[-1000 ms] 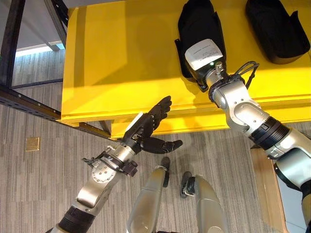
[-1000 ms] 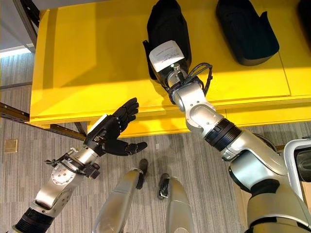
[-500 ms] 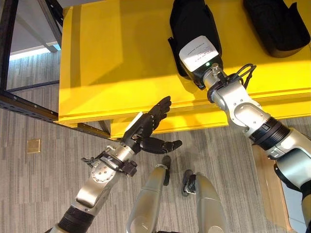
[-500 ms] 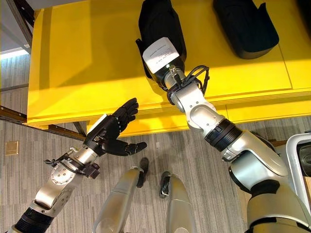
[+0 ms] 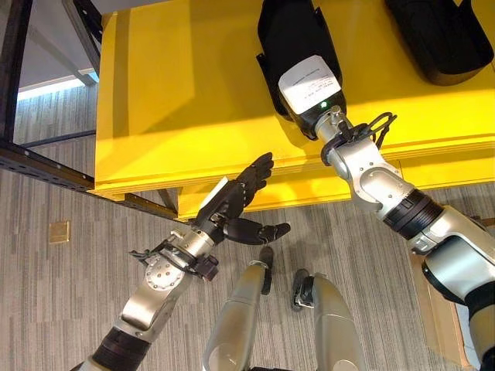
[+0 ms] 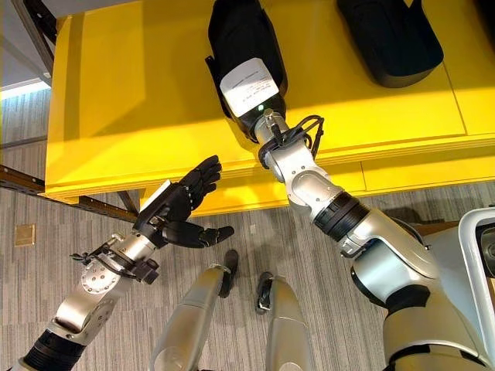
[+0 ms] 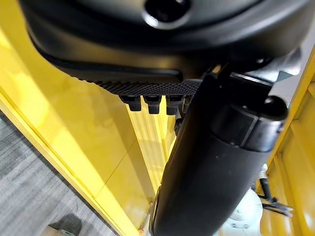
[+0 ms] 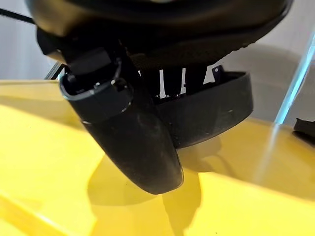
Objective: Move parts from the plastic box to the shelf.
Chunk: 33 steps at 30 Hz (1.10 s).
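A black moulded part [image 5: 292,42] lies on the yellow shelf [image 5: 178,93]. My right hand [image 5: 311,86] rests on its near end, fingers reaching inside the hollow and thumb [image 8: 130,132] against the outer wall [image 8: 211,110], pinching it. A second black part [image 6: 390,35] of the same kind lies further right on the shelf. My left hand [image 5: 232,205] hovers open in front of the shelf's front edge, above the floor, holding nothing; its fingers show against the yellow board.
A black metal frame [image 5: 46,166] runs along the shelf's left side. A pale-rimmed box [image 6: 473,247] sits at the right edge beside me. The shelf's left half is bare yellow board.
My right arm has moved left over the shelf, sliding the black part slightly left. The view has also shifted a little. The left hand has stayed still.
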Motion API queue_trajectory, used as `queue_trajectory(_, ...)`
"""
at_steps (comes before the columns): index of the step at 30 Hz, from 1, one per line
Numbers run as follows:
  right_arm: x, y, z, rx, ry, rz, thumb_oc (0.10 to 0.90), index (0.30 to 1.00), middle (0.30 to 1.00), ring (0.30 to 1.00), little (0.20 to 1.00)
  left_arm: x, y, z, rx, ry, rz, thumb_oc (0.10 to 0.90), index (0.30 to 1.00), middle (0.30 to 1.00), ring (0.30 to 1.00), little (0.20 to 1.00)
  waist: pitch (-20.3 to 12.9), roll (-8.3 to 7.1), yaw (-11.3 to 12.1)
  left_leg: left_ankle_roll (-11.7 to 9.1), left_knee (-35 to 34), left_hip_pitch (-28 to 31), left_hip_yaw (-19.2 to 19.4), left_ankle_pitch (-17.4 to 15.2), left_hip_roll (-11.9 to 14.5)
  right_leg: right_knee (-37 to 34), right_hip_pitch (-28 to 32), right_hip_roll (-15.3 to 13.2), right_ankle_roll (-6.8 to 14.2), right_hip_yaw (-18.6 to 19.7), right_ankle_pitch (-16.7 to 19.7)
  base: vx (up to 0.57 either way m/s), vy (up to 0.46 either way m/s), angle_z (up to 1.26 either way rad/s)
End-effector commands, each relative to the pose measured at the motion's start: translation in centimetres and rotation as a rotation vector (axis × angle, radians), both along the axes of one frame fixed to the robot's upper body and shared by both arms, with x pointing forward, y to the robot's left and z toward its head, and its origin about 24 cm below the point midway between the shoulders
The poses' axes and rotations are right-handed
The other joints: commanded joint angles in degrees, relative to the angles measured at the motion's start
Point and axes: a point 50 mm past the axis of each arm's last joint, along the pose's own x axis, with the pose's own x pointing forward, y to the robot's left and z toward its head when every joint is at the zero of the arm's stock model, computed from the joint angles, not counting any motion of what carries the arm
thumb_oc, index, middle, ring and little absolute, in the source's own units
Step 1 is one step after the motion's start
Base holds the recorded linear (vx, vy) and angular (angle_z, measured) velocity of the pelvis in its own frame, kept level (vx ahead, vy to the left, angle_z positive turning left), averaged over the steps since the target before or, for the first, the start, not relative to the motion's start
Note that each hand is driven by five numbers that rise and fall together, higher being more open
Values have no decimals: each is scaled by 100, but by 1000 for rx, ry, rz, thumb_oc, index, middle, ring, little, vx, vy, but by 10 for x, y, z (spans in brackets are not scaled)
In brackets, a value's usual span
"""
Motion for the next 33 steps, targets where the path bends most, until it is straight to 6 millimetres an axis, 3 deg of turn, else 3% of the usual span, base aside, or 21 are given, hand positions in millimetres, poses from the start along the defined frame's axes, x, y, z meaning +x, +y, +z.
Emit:
queue_trajectory(1,4,13,-24,33,66,51,900,1000,1000,1000,1000,-14,-14,51,-117,-239,-91,900,1000,1000,1000,1000,-83,139,174,365,415,218,102,-990,-113,-232,-57,70,151,25,397,-10,21,-3)
queue_trajectory(11,11,-8,-14,76,-11,-39,900,1000,1000,1000,1000,-13,-16,53,-129,-256,-86,900,1000,1000,1000,1000,-131,112,116,353,283,303,108,-964,-116,-392,14,123,166,76,441,0,2,-1)
queue_trajectory(23,9,-5,-11,15,-74,-22,900,1000,1000,1000,1000,-11,-16,49,-142,-224,-98,900,1000,1000,1000,1000,-188,66,114,364,230,377,138,-977,-109,-473,86,142,169,96,456,0,0,0)
queue_trajectory(33,5,-8,-4,308,-71,50,900,1000,1000,1000,1000,-8,-12,51,-197,-238,-13,900,1000,1000,1000,1000,-213,39,63,354,117,433,113,-918,-142,-634,137,198,182,168,545,0,0,0)
